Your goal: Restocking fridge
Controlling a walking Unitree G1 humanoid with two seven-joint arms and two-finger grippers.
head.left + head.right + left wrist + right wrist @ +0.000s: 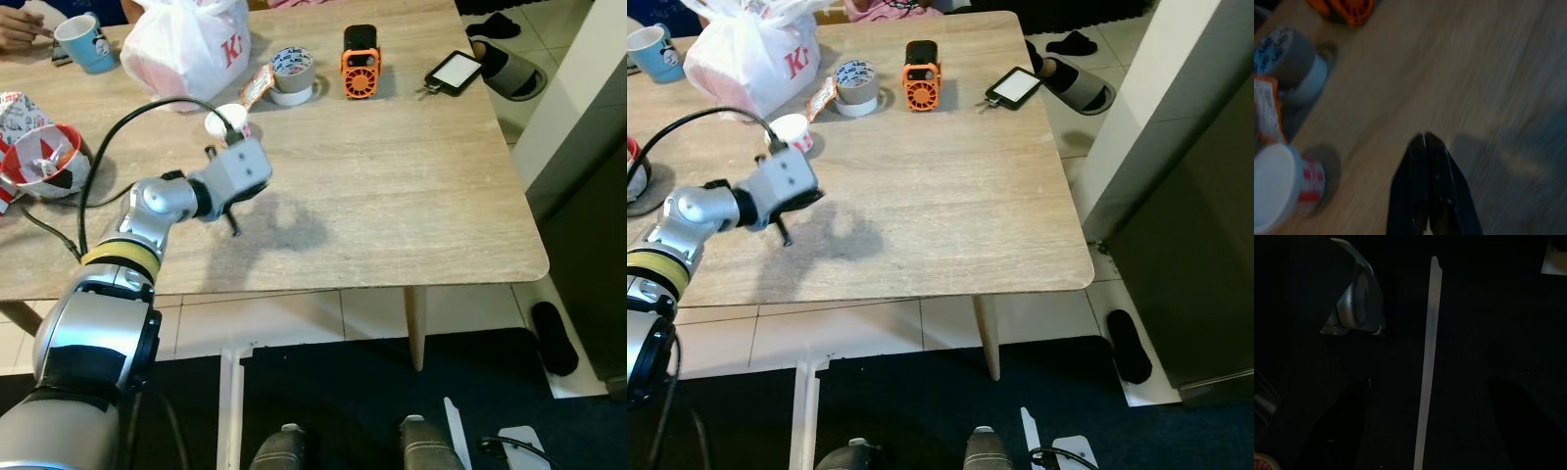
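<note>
Left of centre in the frame, the left gripper (233, 227) hangs over bare tabletop (392, 186), fingers (1430, 196) pressed together on nothing. The small white cup (227, 120) with red stripes stands just beyond, apart. The silver arm reaches up from lower left, elbow bent.

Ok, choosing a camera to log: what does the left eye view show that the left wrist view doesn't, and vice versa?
Left eye: white plastic bag, blue mug, silver left arm. Left wrist: left gripper close up, fingers shut together. Both: tape roll, orange device, red-striped white cup, wooden table.
</note>
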